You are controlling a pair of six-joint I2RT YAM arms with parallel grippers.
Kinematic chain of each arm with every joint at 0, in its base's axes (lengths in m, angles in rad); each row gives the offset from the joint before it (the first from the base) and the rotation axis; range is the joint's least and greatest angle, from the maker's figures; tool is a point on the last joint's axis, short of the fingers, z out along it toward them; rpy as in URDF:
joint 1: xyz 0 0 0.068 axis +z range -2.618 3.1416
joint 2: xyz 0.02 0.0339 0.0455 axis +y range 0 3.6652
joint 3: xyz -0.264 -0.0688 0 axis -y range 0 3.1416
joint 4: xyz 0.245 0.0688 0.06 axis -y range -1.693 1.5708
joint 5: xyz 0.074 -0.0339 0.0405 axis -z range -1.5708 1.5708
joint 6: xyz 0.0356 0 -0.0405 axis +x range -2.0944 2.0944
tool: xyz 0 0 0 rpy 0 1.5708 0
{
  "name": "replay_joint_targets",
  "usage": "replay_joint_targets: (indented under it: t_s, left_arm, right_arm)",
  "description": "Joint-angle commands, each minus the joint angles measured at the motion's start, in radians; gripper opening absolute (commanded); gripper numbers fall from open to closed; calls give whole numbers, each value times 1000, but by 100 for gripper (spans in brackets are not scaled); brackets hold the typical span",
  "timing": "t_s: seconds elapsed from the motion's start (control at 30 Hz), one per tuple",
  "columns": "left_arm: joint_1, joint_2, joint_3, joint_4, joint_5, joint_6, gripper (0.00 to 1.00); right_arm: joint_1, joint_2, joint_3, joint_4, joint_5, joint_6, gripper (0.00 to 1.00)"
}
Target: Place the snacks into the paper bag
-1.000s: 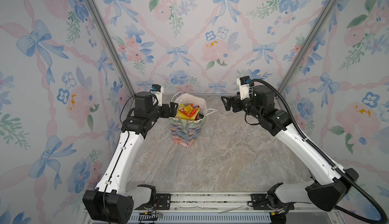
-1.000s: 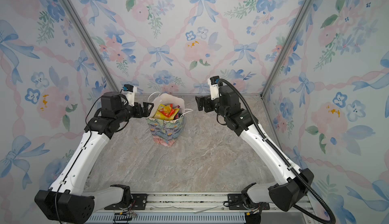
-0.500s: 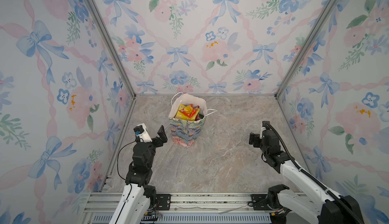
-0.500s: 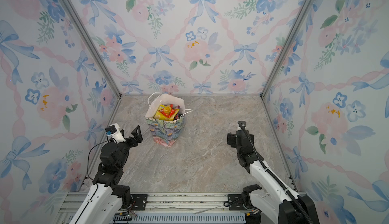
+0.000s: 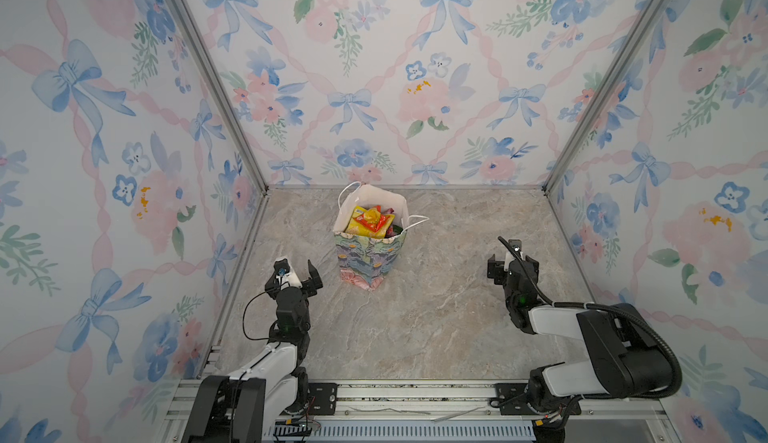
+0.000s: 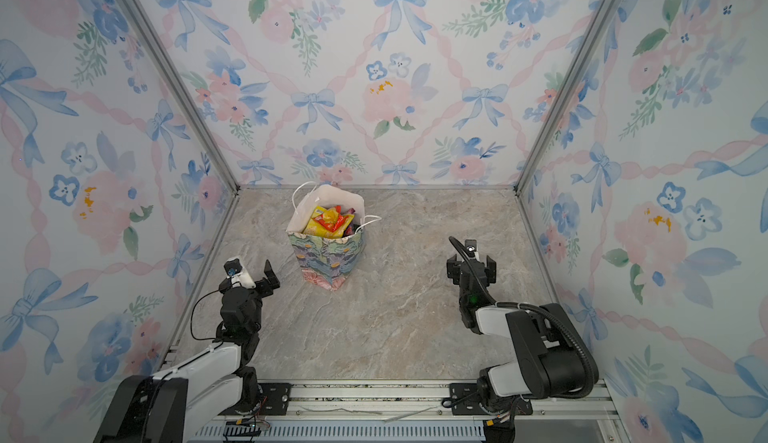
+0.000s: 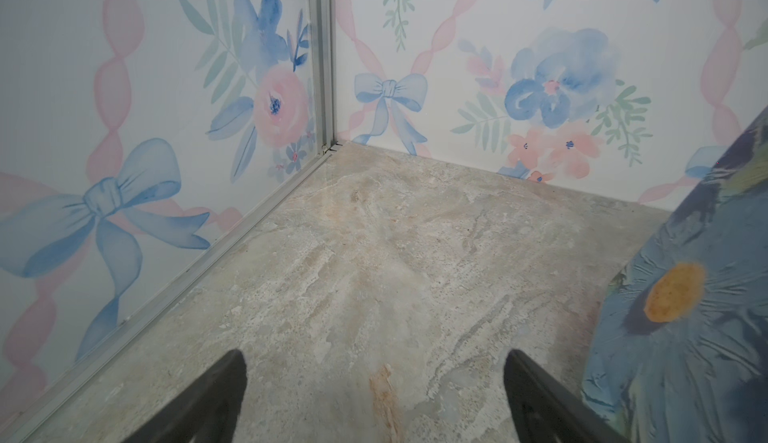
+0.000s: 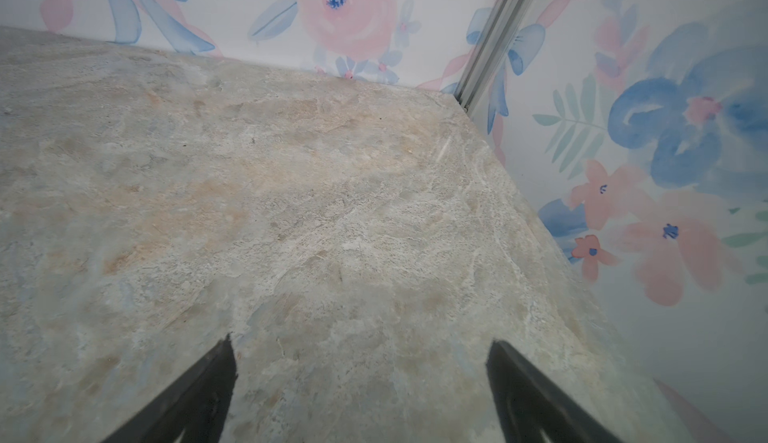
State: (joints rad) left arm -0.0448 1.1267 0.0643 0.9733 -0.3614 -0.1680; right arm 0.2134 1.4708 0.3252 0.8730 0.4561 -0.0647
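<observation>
Floral wallpaper panels (image 5: pixel 374 66) with blue bows and pink blooms close in three sides of the cell, and a grey-beige marbled tabletop (image 5: pixel 415 316) lies between them. In both top views the two arms are folded low at the near corners, the left arm (image 5: pixel 274 362) by the left wall and the right arm (image 5: pixel 582 328) by the right wall, each well apart from the paper bag (image 5: pixel 365 260). That bag stands upright towards the back of the tabletop, a little left of centre, its flowered front facing the rail and its white inside showing at the open mouth. The left gripper (image 5: pixel 291 272) is the nearer of the two to it, and the left wrist view catches a blue painted flower on the bag (image 7: pixel 685 295) just beside one finger, though not touching as far as I can tell from that angle. Its jaws are spread wide with only bare tabletop between them. The right gripper (image 8: pixel 361 343) is spread just as wide over bare marble near the right wall, holding nothing. The snacks (image 5: pixel 370 220) sit inside the bag, heaped near the top – a yellow and red packet uppermost, darker ones tucked beside it. A thin white cord handle (image 5: pixel 417 219) droops over the bag's right edge.
</observation>
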Motion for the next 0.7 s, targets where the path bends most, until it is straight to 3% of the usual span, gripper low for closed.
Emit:
replay_joint_targets:
  t_s: [0.0,0.2,0.37,0.43,0.67]
  left_arm:
    - [34,146,19,228,95,60,98]
    - [33,411,122,293,214,91,98]
    - [25,416,157,228,185,89,98]
    - [23,416,158,226,179,90,98]
    - [-7,421,170,216,98,102,98]
  right_arm:
    - [-23,32,-10,178,-22,-12,97]
    - [-54,28,25,88,-85,11,97]
    - [-85,109,8,201,-110,40,97]
    - [-69,73,15,127,-77,35,97]
    - [-81,92,14,157,-96,40,97]
